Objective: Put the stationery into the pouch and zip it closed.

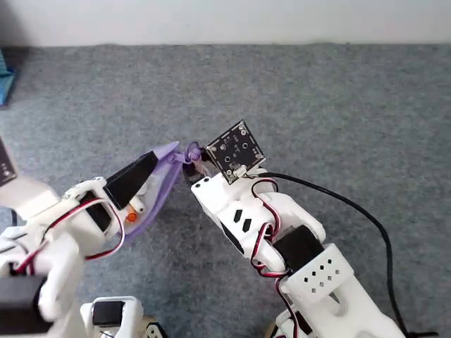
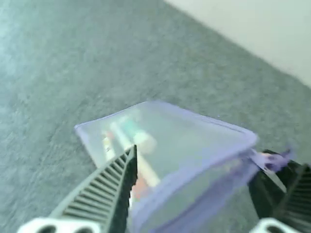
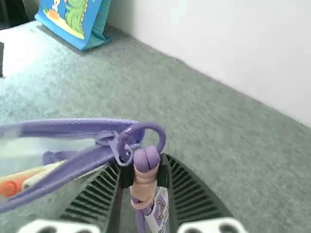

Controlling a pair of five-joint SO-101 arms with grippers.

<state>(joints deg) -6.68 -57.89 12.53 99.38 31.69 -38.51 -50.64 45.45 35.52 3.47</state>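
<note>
A translucent pouch [image 1: 166, 169] with purple edges hangs above the grey felt, tilted. Pens show inside the pouch [image 2: 184, 141], among them an orange-tipped one [image 1: 132, 217] [image 3: 17, 183]. My left gripper [image 1: 150, 174] [image 2: 201, 167] straddles the pouch's near end, one ribbed finger [image 2: 114, 187] on each side, wide open. At the pouch's far corner, my right gripper [image 1: 194, 169] [image 3: 144, 170] is shut on the purple zip pull [image 1: 190, 153] [image 3: 144, 158] and its cord. The slider [image 3: 114, 141] sits at that corner of the pouch [image 3: 53, 128].
Grey felt [image 1: 317, 105] covers the table up to a white wall [image 1: 225, 21]. A blue picture box [image 3: 73, 19] leans at the wall on the left. A black cable [image 1: 352, 204] trails from the right arm. Free room lies to the right and behind.
</note>
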